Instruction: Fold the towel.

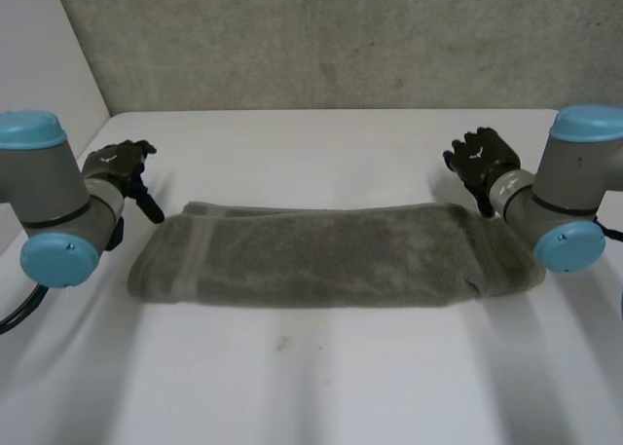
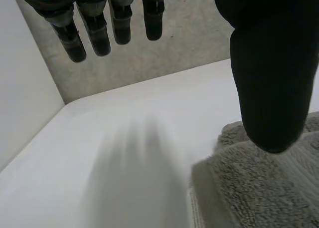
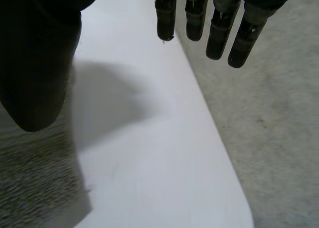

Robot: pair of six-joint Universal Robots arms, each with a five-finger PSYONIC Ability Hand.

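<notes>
A grey-green towel (image 1: 321, 253) lies folded into a long band across the middle of the white table (image 1: 311, 387). My left hand (image 1: 119, 165) hovers just off the towel's left end, fingers (image 2: 94, 23) straight and apart from the thumb (image 2: 271, 83), holding nothing. That end's folded corner (image 2: 259, 188) lies under the thumb. My right hand (image 1: 479, 159) is above the towel's right end, open too, its fingers (image 3: 219, 23) straight. Its thumb (image 3: 37, 63) hangs over the towel's edge (image 3: 35, 183).
A grey wall (image 1: 321, 36) rises behind the table's far edge. A white panel (image 1: 39, 46) stands at the left. The table's right edge (image 3: 219, 153) drops to grey floor (image 3: 279, 113). A small speck (image 1: 282, 344) marks the near table.
</notes>
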